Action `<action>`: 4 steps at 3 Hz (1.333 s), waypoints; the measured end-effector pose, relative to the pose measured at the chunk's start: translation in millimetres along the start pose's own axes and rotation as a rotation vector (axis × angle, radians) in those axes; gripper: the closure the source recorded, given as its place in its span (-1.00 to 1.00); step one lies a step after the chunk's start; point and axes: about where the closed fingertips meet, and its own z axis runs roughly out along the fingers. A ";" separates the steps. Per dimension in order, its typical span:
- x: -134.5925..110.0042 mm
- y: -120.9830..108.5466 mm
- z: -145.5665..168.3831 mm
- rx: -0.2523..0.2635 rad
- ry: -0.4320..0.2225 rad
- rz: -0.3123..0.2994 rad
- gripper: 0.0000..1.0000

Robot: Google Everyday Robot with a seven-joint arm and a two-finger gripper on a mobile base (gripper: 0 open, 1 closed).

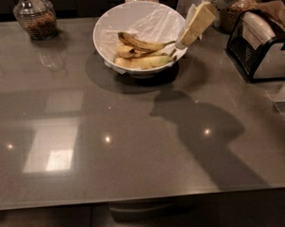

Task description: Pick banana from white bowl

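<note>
The white bowl (100,28), lined with crumpled white paper, stands at the back middle of the grey table. The banana (138,42), yellow with dark brown streaks, lies on top inside it, its thin stem pointing right. A short stubby banana (124,52) and a paler, longer banana (142,63) lie under and in front of it. My gripper (180,43), cream-coloured, reaches down from the upper right over the bowl's right rim. Its tip is right by the end of the banana's stem.
A glass jar of brown bits (34,18) stands at the back left. A black-framed holder with white contents (260,46) stands at the right, with another jar (236,11) behind it. A clear object (284,96) sits at the right edge.
</note>
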 end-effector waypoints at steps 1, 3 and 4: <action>0.0 -14.3 31.7 0.012 -0.002 -0.101 -1.00; 11.1 -34.1 92.7 0.000 -0.019 -0.230 -0.54; 18.5 -38.8 113.2 -0.014 -0.026 -0.242 -0.16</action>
